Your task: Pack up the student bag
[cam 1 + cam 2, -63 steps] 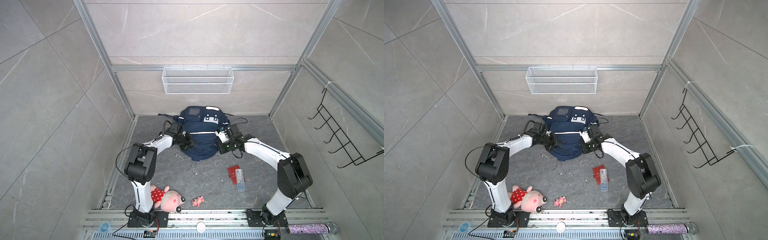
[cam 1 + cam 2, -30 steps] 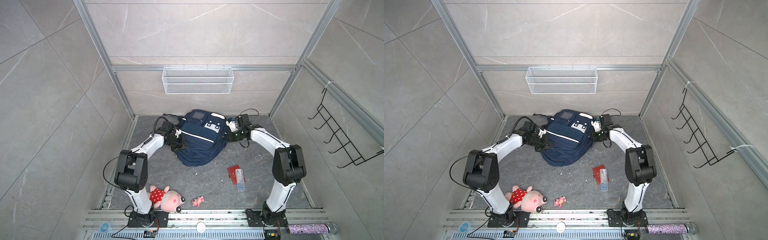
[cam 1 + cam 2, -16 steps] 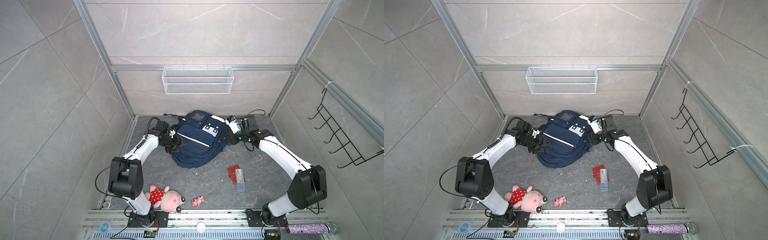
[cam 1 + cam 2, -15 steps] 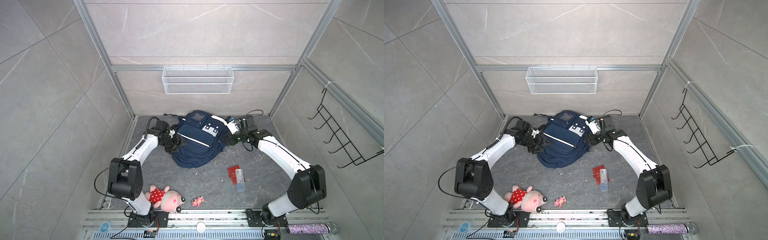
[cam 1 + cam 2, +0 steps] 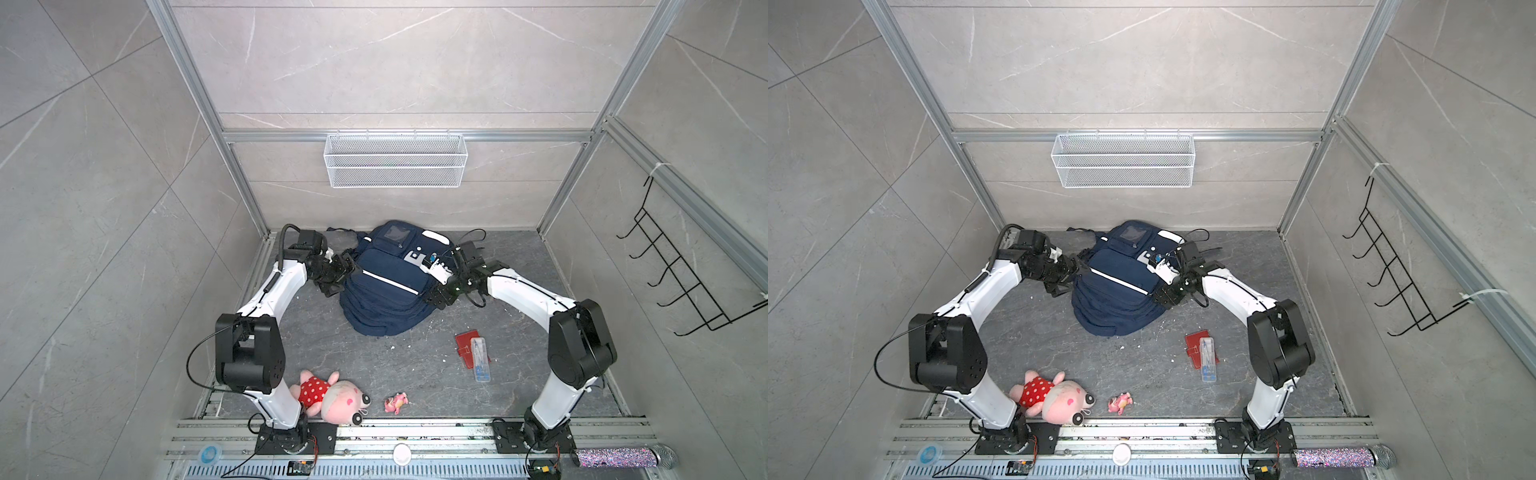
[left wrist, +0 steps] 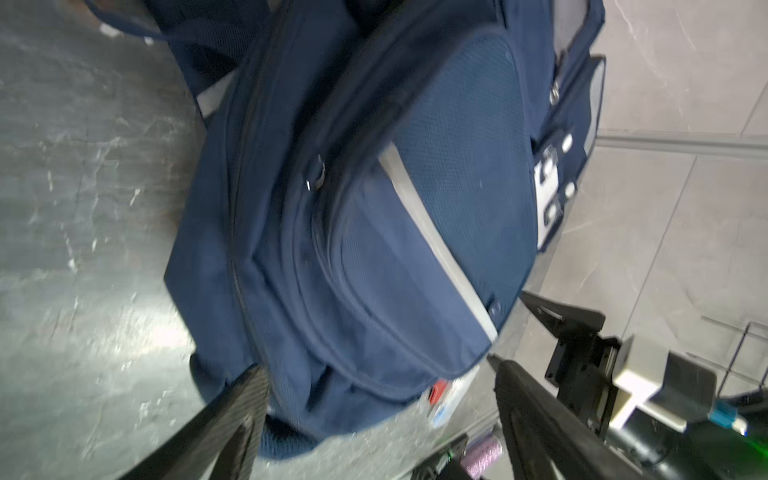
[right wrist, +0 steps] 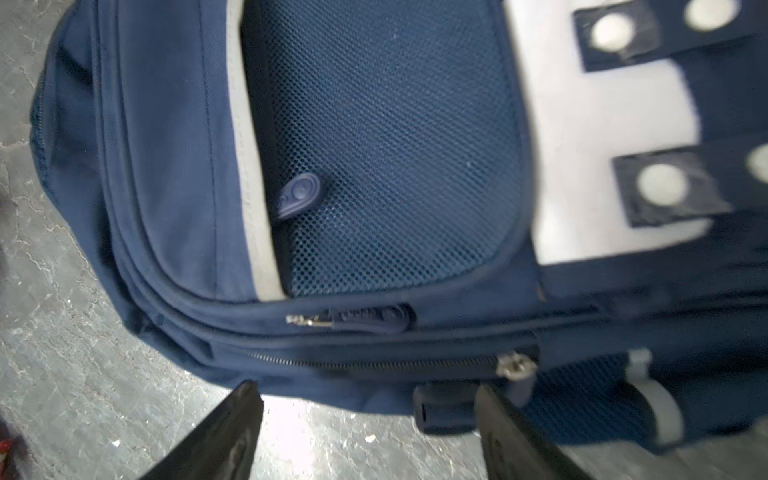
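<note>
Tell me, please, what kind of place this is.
Probably a robot test cell dressed as a room corner: tiled grey panels in an aluminium frame, a left arm and a right arm bolted to a metal rail, a wire basket and hook rack on the walls.

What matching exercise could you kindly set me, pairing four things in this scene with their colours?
Column one:
1. student bag
2. plush pig
3. wire basket
4. hook rack

Column two:
A. white mesh
B. navy blue with white stripes
C. black wire
D. pink, with a red spotted dress

Pairs: 1-B; 2-D; 3-A; 4-C
</note>
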`<move>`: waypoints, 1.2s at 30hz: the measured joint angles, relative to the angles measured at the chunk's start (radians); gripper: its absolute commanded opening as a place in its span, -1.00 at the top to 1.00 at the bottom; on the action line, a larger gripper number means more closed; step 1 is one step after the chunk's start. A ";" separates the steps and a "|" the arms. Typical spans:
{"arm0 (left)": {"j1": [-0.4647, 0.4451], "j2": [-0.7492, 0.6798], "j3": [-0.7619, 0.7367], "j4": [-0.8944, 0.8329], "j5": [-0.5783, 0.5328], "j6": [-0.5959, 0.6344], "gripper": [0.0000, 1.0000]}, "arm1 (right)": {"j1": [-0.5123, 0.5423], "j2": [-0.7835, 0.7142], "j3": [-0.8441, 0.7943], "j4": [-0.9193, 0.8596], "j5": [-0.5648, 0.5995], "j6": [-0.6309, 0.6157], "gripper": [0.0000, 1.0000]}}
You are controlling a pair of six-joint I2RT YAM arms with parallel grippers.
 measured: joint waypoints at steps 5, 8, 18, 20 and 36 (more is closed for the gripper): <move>0.001 0.107 0.040 0.029 -0.002 -0.029 -0.68 | 0.010 0.048 0.039 0.000 -0.024 -0.017 -0.67; 0.001 0.149 0.068 0.029 -0.002 -0.029 -0.63 | 0.021 0.074 0.059 0.000 -0.038 -0.027 -0.66; 0.011 0.163 0.072 0.065 0.005 -0.029 -0.57 | 0.044 0.163 0.130 -0.017 -0.072 -0.034 -0.64; 0.014 0.164 0.061 0.077 0.007 -0.029 -0.56 | 0.048 0.176 0.144 -0.025 -0.069 -0.034 -0.63; 0.015 0.169 0.002 0.118 0.023 -0.025 -0.24 | 0.072 0.227 0.201 -0.057 0.017 -0.049 -0.31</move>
